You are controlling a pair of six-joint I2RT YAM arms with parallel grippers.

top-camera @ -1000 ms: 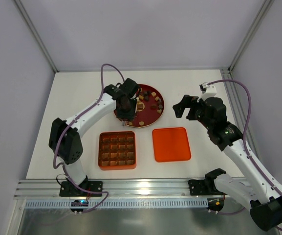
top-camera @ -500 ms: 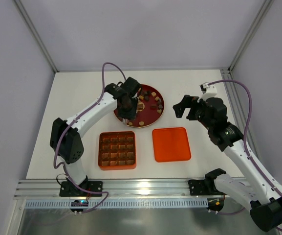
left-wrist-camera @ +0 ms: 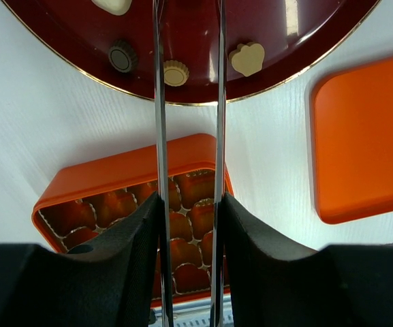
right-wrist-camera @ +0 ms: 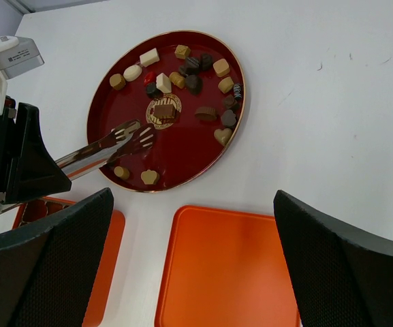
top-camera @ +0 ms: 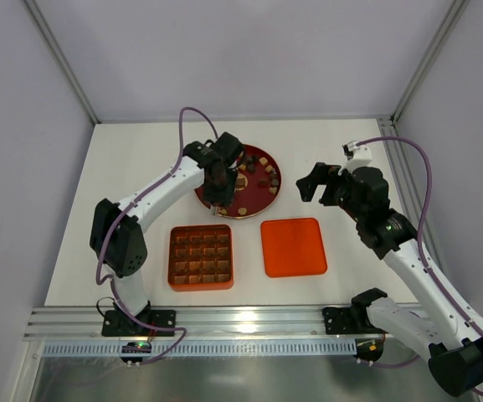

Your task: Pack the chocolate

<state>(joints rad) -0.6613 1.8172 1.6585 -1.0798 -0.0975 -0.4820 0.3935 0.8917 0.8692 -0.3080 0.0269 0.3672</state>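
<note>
Several chocolate pieces point(top-camera: 259, 172), dark brown, light brown and cream, lie on a round dark red plate point(top-camera: 249, 203); they also show in the right wrist view point(right-wrist-camera: 195, 83). My left gripper point(top-camera: 218, 166) is shut on metal tongs point(left-wrist-camera: 158, 102), whose spread tips point(right-wrist-camera: 132, 135) hang empty over the plate's left part. A tan round piece point(left-wrist-camera: 176, 72) lies between the tong arms in the left wrist view. The orange gridded box point(top-camera: 200, 257) sits in front of the plate. My right gripper point(top-camera: 319, 186) is open and empty, right of the plate.
The flat orange lid point(top-camera: 293, 246) lies right of the box, below my right gripper; it also shows in the right wrist view point(right-wrist-camera: 230, 266). The aluminium rail point(top-camera: 241, 322) runs along the table's near edge. White walls enclose the table.
My left gripper with the tongs has shifted slightly to the right over the plate. The right arm has not moved.
</note>
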